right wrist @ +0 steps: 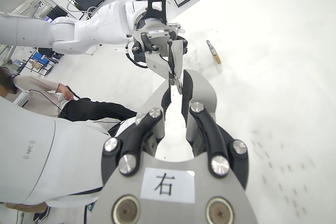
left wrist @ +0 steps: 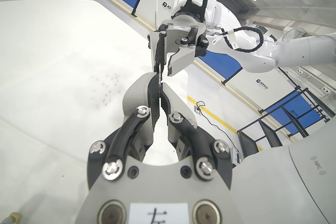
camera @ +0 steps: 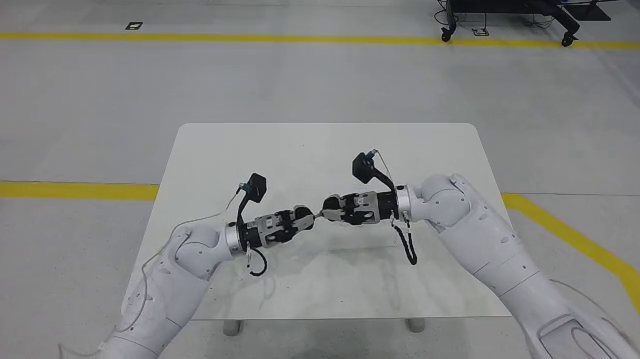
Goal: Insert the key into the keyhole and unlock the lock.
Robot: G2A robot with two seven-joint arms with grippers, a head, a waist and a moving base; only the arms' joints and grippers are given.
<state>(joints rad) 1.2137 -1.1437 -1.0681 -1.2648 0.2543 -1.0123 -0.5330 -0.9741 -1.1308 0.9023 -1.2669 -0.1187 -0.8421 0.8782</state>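
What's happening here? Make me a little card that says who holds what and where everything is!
key: in the air above the table, between both grippers
left gripper: shut on key
right gripper: open, one finger on each side of the key's round end
lock: lying on the table, away from both grippers, untouched
keyhole: too small to tell
job so far: key not yet in lock
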